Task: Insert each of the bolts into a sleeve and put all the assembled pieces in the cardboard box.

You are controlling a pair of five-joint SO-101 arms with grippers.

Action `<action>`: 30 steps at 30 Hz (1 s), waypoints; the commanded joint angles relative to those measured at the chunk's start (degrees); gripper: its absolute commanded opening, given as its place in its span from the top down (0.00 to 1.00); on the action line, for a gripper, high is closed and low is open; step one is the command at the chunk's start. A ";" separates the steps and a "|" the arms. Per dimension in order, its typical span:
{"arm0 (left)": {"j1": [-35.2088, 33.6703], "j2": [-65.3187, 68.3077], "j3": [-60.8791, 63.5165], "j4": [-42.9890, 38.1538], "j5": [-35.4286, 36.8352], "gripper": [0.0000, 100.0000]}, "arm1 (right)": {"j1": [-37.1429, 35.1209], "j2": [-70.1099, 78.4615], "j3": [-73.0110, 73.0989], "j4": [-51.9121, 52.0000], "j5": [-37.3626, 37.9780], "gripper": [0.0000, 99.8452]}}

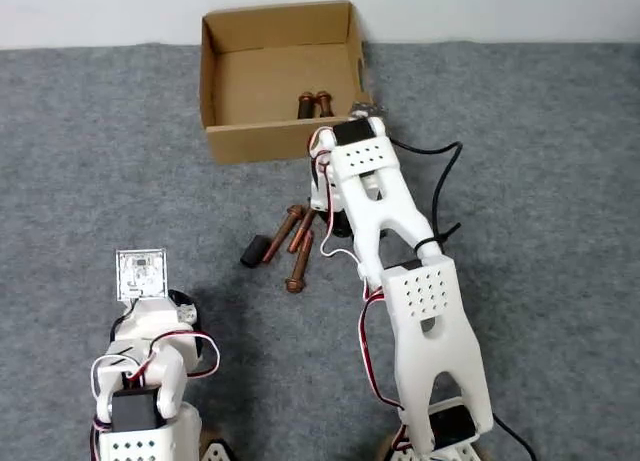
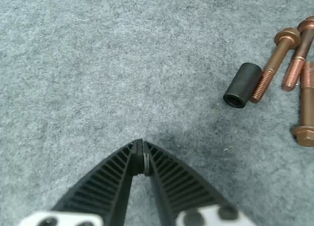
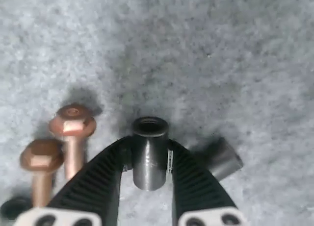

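My right gripper point(image 3: 148, 150) is clenched on a dark sleeve point(image 3: 149, 162), one ribbed finger on each side of it, and its open bore shows just past my fingertips. I hold it low over the grey carpet point(image 3: 221, 49). From the high view my right arm point(image 1: 380, 201) reaches to a spot just in front of the near right corner of the cardboard box point(image 1: 262, 141). Near one of my fingers a second sleeve point(image 3: 223, 157) lies on its side on the carpet. The cardboard box stands open at the far edge of the carpet. In it lie two copper-brown pieces point(image 1: 315, 105), side by side and close together in its near right corner. Their near ends look darker, but I cannot tell whether each one wears a sleeve. Outside the box, in front of it, three loose bolts point(image 1: 299, 261) lie in a rough fan on the carpet. Two of them have their flanged hexagonal heads just beside my right fingers, and the third points its head the other way. A lone sleeve point(image 1: 256, 251) lies on its side at the threaded tip of one bolt, touching it or nearly so, with its open mouth turned away from the bolt. My left gripper point(image 2: 141, 155) is closed tight on nothing, its fingertips meeting. It sits over bare carpet at the near left, apart from the bolts, with my left arm point(image 1: 150, 381) folded back near its base.
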 commanded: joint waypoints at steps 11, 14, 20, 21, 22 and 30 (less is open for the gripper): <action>0.18 -0.18 -0.31 -1.67 0.09 0.99 | -2.51 -23.87 -5.45 8.75 3.08 0.99; 0.18 -0.18 -0.31 -1.67 0.09 0.99 | -2.15 -30.37 0.88 8.75 3.08 0.99; 0.18 -0.18 -0.31 -1.76 4.04 0.99 | -1.71 -45.14 19.69 8.66 2.64 0.99; 0.18 -0.18 -0.31 -1.76 5.27 0.99 | -1.63 -47.87 22.68 8.48 2.55 0.99; 0.18 -0.26 -0.31 -1.76 6.33 0.99 | -1.27 -50.42 25.58 8.22 2.46 0.99; 0.09 -0.26 -0.31 -1.76 7.56 0.99 | 2.24 -69.41 48.00 -0.22 1.41 0.99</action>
